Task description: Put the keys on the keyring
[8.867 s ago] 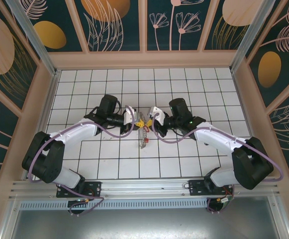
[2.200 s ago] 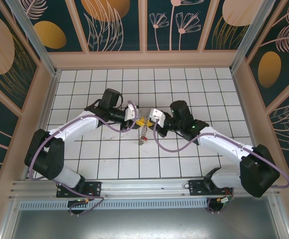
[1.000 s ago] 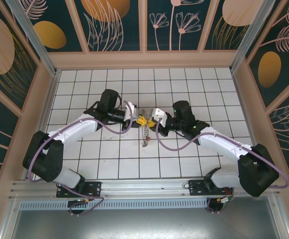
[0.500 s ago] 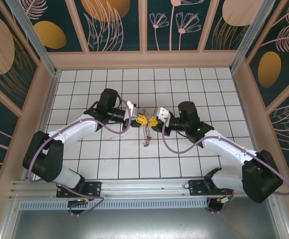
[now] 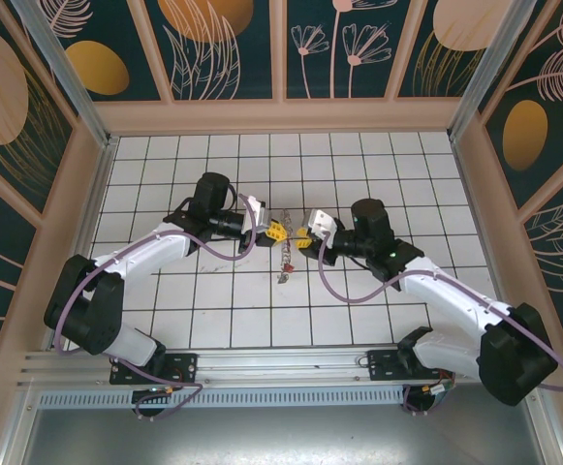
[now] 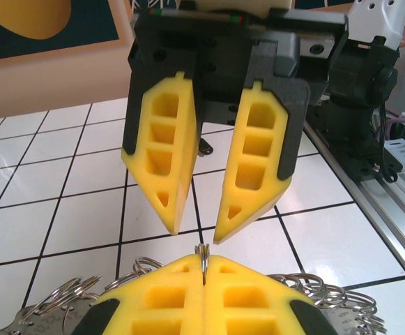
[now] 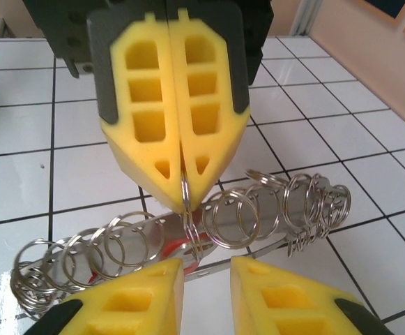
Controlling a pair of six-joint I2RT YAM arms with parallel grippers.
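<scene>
Left gripper (image 7: 182,201) clenched on a keyring (image 7: 224,218) loop; right gripper (image 6: 196,234) facing it, tips close, fingers released and apart.

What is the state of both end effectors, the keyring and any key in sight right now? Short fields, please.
left end effector: shut, pinching one thin ring of the keyring
right end effector: open, holding nothing, tips facing the left one's, near but apart
keyring position: hangs from that pinch, small rings fanned along its rim
key: red head glimpsed behind the rings; threaded on or not, cannot tell
</scene>
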